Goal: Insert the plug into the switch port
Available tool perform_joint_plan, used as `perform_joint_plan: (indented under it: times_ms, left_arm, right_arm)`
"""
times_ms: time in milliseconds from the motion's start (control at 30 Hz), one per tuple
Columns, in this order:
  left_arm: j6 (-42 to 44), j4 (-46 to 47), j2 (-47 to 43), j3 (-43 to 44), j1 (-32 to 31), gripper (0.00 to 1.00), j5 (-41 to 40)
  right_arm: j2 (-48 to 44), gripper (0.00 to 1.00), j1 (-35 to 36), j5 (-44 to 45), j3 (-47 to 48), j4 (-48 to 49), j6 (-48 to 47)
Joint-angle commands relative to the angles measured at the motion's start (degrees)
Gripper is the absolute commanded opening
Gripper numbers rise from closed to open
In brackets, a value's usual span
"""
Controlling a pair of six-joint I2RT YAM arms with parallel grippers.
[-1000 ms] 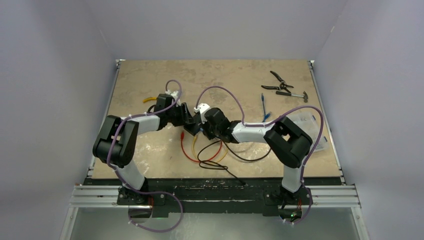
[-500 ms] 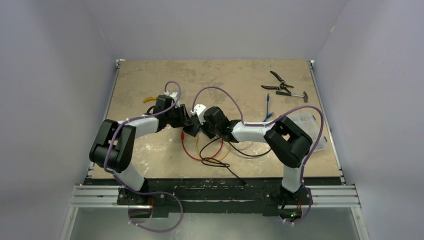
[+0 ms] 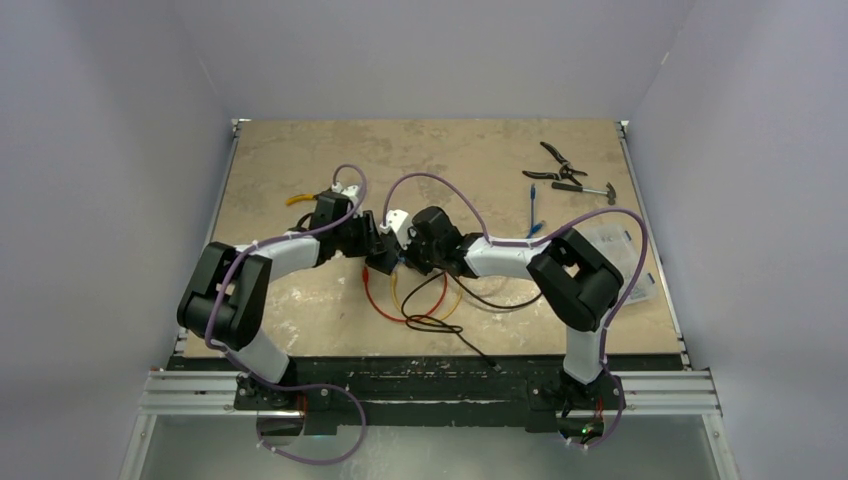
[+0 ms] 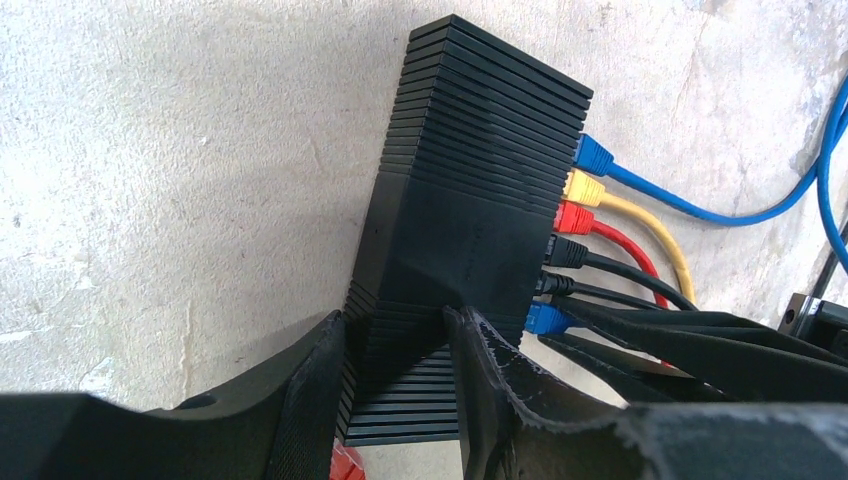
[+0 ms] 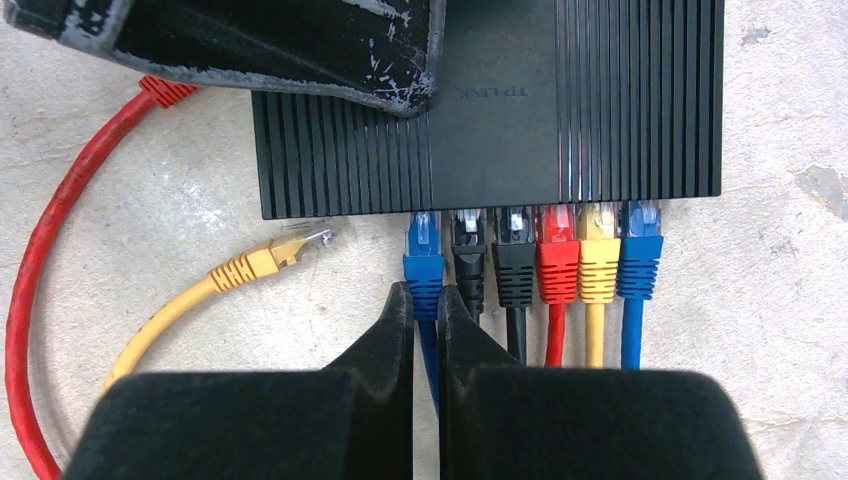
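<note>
- Switch [image 4: 470, 170] lies flat on the table [image 3: 450, 150] about mid-table, between the two grippers. Its socket row faces the right arm.
- Left gripper [image 4: 395, 320] is clamped across one short end of the switch. Its fingers [image 4: 310, 400] press on opposite sides of the ribbed casing.
- Right gripper [image 5: 423, 295] has its fingers pressed together, pinching the blue plug [image 5: 423, 262] by the tail of its boot.
- Blue plug is at the end of the plug row nearer the left gripper, with its clear tip at the socket mouth. Its boot stands slightly further out than the neighbouring boots; I cannot tell whether it is fully seated.
- Other plugs [image 5: 558, 262] run along the row from it: black, black, red, yellow, blue, each in a socket.
- Loose yellow plug [image 5: 272, 256] lies on the table just beside the socket edge, in no socket.
- Red cable [image 5: 60, 250] curves past the switch's gripped end.
- Pliers [image 3: 553, 163] lie far right, well apart from the switch.
</note>
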Motion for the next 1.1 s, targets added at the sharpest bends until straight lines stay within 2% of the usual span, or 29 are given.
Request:
perform_joint_plan:
  times_ms: [0, 300, 867, 1000, 1067]
  left_arm:
    - [-1.76, -3.49, 1.01, -2.08, -6.67, 0.39, 13.0]
    - [0.85, -5.64, 1.15, -0.79, -9.39, 0.39, 14.12]
    - [0.28, -2.03, 1.27, 0.67, -12.59, 0.38, 20.43]
    - [0.44, -2.17, 1.04, 0.96, -12.7, 0.38, 20.39]
    - [2.14, -4.45, 0.57, 2.08, -12.47, 0.4, 17.66]
  right_arm:
    - [-0.48, 0.0, 1.07, -6.18, 5.59, 19.55, -2.57]
    - [-1.42, 0.0, 1.08, -7.51, 9.17, 20.98, -3.7]
    - [-0.11, 0.0, 1.05, -10.07, 7.12, 33.23, 2.18]
    - [0.46, 0.0, 0.99, -9.87, 8.6, 33.16, 1.68]
    - [0.43, 0.0, 0.76, -9.32, 8.77, 32.5, 0.88]
